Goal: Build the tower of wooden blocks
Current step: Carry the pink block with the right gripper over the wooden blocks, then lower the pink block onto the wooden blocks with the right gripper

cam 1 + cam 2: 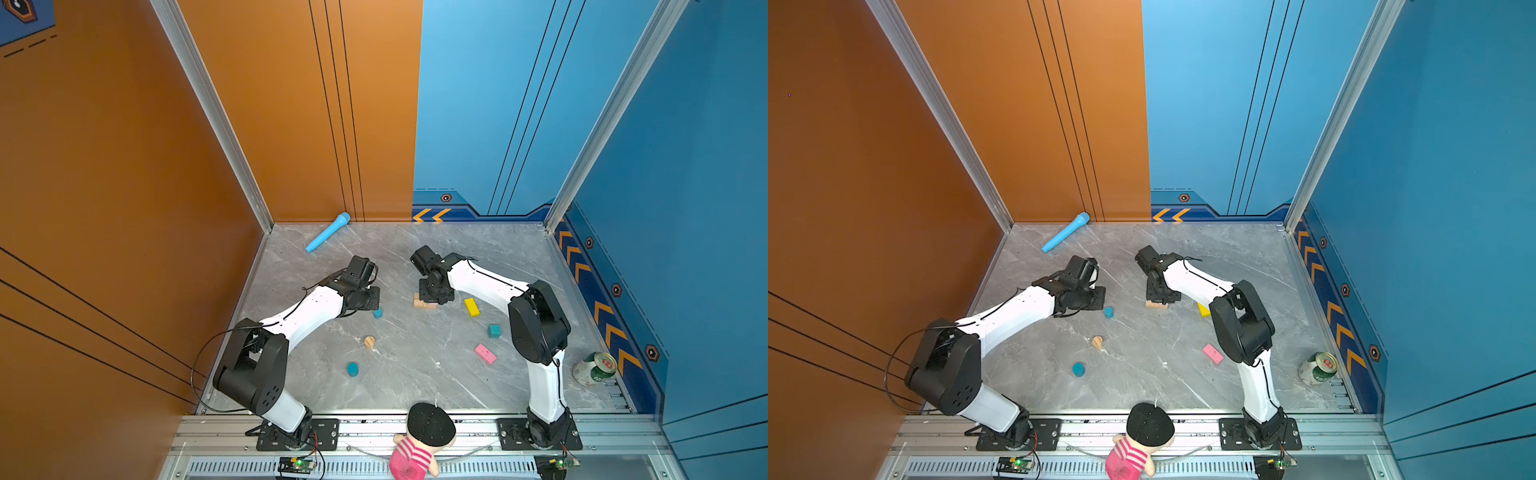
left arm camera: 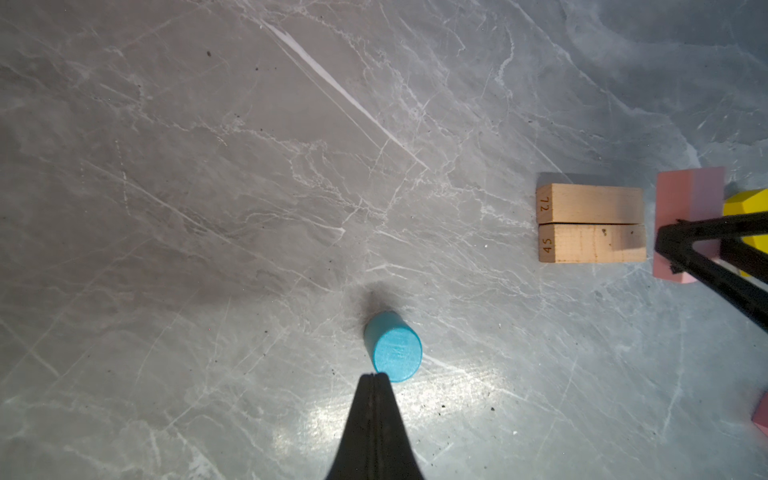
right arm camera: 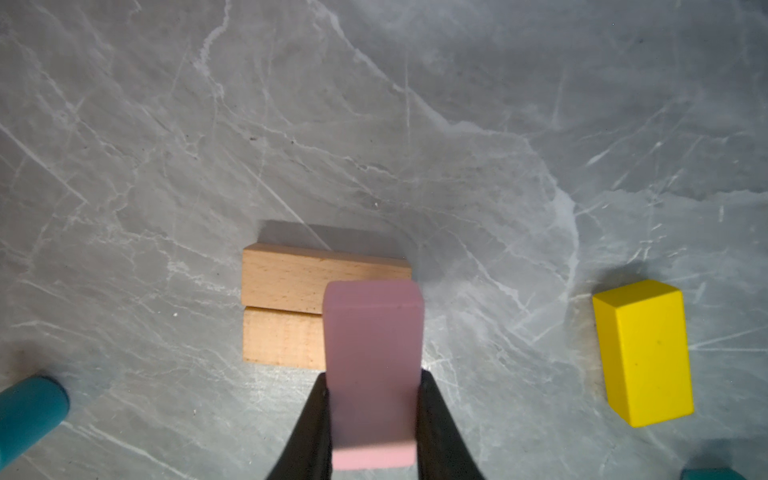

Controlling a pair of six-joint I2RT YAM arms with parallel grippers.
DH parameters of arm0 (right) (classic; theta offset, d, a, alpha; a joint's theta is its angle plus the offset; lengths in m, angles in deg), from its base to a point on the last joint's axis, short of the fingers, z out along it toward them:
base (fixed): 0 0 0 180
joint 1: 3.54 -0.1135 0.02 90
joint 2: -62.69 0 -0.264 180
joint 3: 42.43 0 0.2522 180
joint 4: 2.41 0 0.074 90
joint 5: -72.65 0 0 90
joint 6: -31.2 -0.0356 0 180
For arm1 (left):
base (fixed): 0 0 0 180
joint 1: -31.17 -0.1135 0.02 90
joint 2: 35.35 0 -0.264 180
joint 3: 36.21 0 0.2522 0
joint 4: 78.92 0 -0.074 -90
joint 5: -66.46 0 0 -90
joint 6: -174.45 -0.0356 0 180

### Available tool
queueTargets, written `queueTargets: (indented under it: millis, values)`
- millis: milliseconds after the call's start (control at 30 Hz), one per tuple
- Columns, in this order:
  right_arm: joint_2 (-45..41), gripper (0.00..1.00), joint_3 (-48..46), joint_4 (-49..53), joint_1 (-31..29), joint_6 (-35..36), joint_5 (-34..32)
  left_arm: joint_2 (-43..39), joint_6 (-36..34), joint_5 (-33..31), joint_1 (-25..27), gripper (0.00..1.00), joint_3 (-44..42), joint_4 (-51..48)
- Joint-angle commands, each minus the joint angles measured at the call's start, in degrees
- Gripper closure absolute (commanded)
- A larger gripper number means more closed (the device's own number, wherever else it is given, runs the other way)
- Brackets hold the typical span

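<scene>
Pink bar [image 3: 372, 332]: painted wood, rigid, likely light and slick. Clamped across its long sides by right gripper [image 3: 372, 380], over two touching tan bars [image 3: 286, 282]. Left gripper [image 2: 375, 376] closed, empty, beside blue cylinder [image 2: 397, 353].

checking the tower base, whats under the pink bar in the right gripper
Two tan bars lie side by side on the table below the pink bar, which the right gripper holds. It hides one end of both; whether it touches them cannot be told.
</scene>
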Motion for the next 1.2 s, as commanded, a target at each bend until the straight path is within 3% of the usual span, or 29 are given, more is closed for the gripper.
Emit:
queueTargets:
  millis: [0, 1167]
  values:
    - [0.2, 0.89, 1.2, 0.7, 0.3, -2.6, -0.4, 0.5, -0.7, 1.2, -0.8, 1.0, 0.4, 0.0]
    - [3.9, 0.82, 2.7, 0.0, -0.7, -4.1, -0.3, 0.0, -0.9, 2.6, -2.4, 1.0, -0.4, 0.6]
